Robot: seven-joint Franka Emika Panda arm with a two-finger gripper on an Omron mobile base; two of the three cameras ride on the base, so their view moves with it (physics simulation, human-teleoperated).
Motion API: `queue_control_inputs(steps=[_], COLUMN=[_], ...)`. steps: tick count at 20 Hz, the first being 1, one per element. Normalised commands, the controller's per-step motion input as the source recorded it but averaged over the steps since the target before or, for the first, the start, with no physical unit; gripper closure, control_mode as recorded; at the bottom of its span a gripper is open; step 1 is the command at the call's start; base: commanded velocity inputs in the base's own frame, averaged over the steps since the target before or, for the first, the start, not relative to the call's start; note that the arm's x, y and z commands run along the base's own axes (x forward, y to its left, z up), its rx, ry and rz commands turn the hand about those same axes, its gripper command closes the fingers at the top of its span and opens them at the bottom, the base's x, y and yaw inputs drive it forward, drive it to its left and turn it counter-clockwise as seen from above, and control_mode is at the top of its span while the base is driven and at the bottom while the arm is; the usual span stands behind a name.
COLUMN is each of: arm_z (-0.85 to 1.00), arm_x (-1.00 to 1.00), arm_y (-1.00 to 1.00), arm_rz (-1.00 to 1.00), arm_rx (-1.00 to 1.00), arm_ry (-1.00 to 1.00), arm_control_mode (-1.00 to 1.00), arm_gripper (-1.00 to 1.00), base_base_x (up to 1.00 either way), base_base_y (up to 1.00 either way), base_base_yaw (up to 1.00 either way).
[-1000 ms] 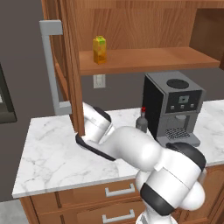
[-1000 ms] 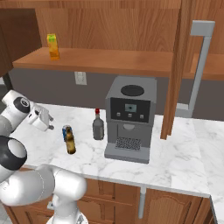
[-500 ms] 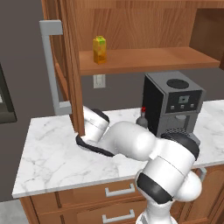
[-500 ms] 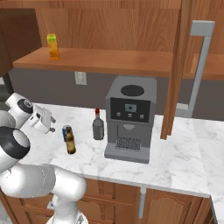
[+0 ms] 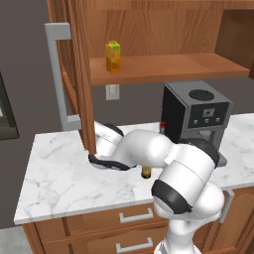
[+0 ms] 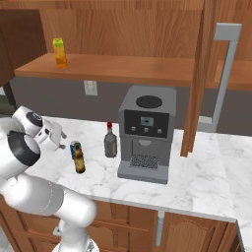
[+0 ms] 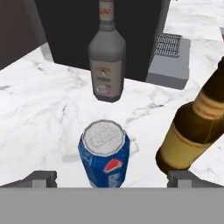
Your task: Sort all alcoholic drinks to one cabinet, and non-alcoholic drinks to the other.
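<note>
1. Claw (image 7: 112,178) first: we see its two dark tips spread wide at the bottom of the hand view, one to each side of the blue soda can (image 7: 104,159), with nothing gripped between them. From the right base view the claw (image 6: 55,139) sits low over the table (image 6: 206,182), just beside the can (image 6: 75,147).
2. Just beside the can stands the brown beer bottle (image 7: 197,124), leaning in the hand view only because the camera is tilted; in the right base view the bottle (image 6: 78,160) stands upright in front of the can.
3. Farther on we find the squat grey bottle (image 7: 106,65) with its red cap, upright beside the coffee machine (image 6: 145,130).
4. We judge the main risk to be the beer bottle: it stands so near the can that one finger could brush it as we move in, and a tall slim bottle would tip and roll on the marble.
5. A second risk, in our view, is closing off-centre on the round can, which could squirt sideways into either bottle.
6. As for containers, the open upper cabinet holds the yellow-orange juice carton (image 5: 113,56) upright on its shelf (image 5: 173,67); the rest of that shelf looks bare. We judge the can belongs beside it.
7. The two open cabinet doors (image 5: 79,74) hang close to the lift path and could be struck.
</note>
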Motion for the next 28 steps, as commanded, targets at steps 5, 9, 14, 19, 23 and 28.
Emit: queue_control_inputs(steps=[5, 9, 14, 19, 23, 28], arm_z=[-0.18, -0.17, -0.1, -0.05, -0.05, -0.17], arm_x=[0.19, 0.13, 0.13, 0.13, 0.05, 0.01], arm_y=[0.0, 0.0, 0.0, 0.0, 0.0, 0.0], arm_rz=[-0.04, -0.06, -0.08, -0.08, -0.09, -0.09], arm_rx=[-0.01, -0.03, -0.06, -0.08, -0.11, -0.11], arm_ry=[0.0, 0.0, 0.0, 0.01, 0.05, 0.08], arm_control_mode=[-1.0, -1.0, -1.0, -1.0, -1.0, -1.0], arm_gripper=[-1.0, -1.0, -1.0, -1.0, -1.0, -1.0], base_base_x=[0.0, 0.0, 0.0, 0.0, 0.0, 0.0], base_base_y=[0.0, 0.0, 0.0, 0.0, 0.0, 0.0], base_base_yaw=[0.0, 0.0, 0.0, 0.0, 0.0, 0.0])
